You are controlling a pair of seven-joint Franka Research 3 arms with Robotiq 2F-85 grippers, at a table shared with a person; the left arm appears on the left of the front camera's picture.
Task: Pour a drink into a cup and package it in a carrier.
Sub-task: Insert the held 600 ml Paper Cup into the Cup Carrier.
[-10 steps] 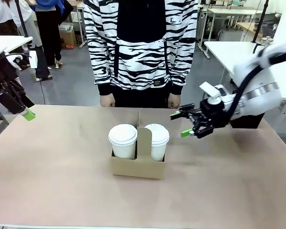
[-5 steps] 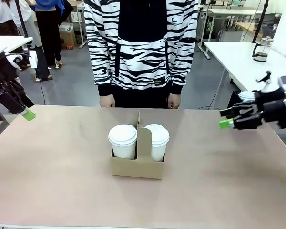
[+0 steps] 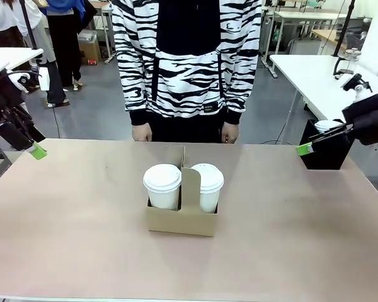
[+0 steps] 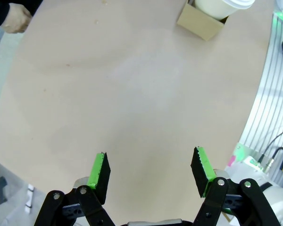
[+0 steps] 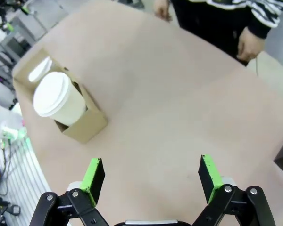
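Note:
The tan cardboard carrier (image 3: 183, 221) stands mid-table with two white lidded cups (image 3: 162, 182) (image 3: 207, 181) in its holes, one on each side of the upright handle tab. My right gripper (image 3: 307, 148) hovers open and empty at the table's right end, in front of the black box, well clear of the carrier. Its wrist view has the carrier (image 5: 82, 126) and a cup (image 5: 56, 96) far ahead of the open gripper (image 5: 151, 174). My left gripper (image 3: 36, 150) is at the far left edge; in its wrist view the gripper (image 4: 151, 169) is open over bare table. A glass carafe (image 3: 341, 63) sits on the far white table, partly covered.
A black box (image 3: 324, 157) with white lids stands at the table's right end behind my right gripper. A person in a striped top stands at the far side, hands (image 3: 142, 133) (image 3: 230, 133) hanging at the table edge. The table (image 3: 82, 239) is bare around the carrier.
My right arm has drawn back from beside the carrier's right cup to the table's right end, rising a little. The left arm, the carrier and the cups have not moved.

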